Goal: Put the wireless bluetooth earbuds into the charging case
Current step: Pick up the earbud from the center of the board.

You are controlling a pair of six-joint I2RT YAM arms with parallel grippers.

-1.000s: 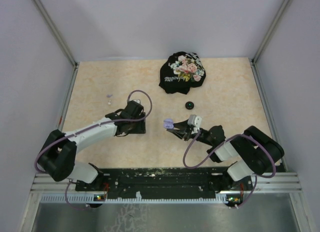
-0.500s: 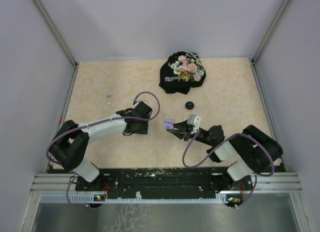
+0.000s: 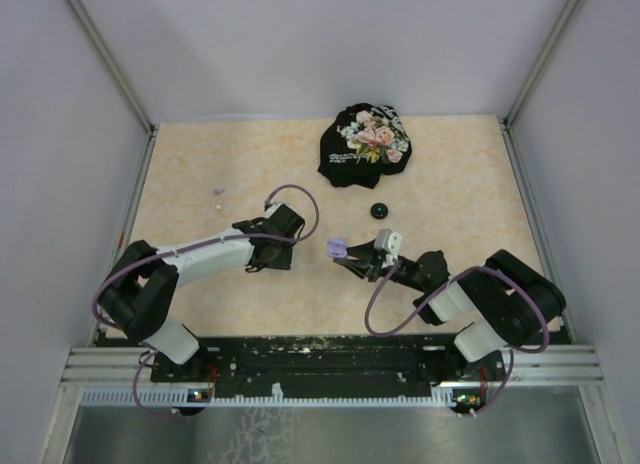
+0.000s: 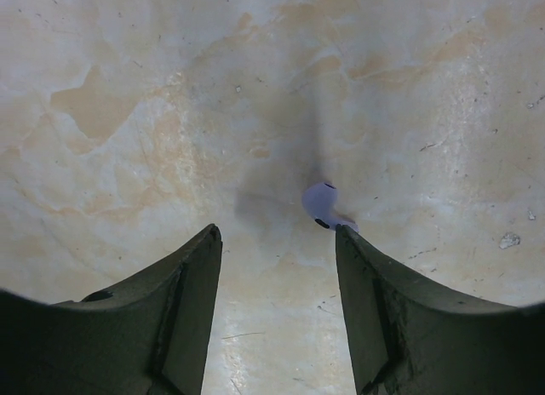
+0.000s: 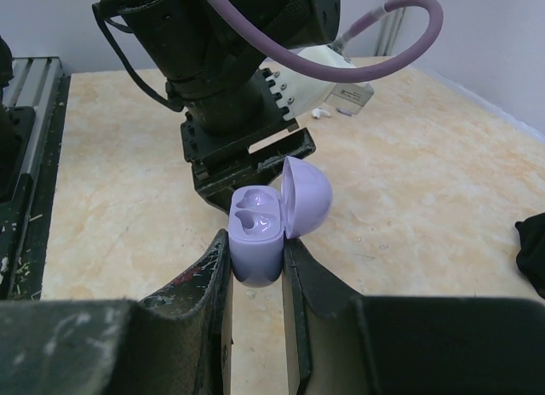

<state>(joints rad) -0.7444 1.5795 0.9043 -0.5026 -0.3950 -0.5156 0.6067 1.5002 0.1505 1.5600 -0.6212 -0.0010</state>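
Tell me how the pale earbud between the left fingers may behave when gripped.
The earbud looks tiny, smooth and rounded, so it is probably light and may slip or roll on the table. It lies beside one finger of the left gripper, so closing may push it sideways first.

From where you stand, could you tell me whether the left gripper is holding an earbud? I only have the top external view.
Observer: No. The left wrist view shows the lavender earbud lying on the table, just ahead of one fingertip of the left gripper, whose jaws stand open.
Operator: Thank you. Is the charging case ready to receive it?
Observer: It looks so. In the right wrist view, the right gripper clamps the charging case, which is open with nothing inside it.
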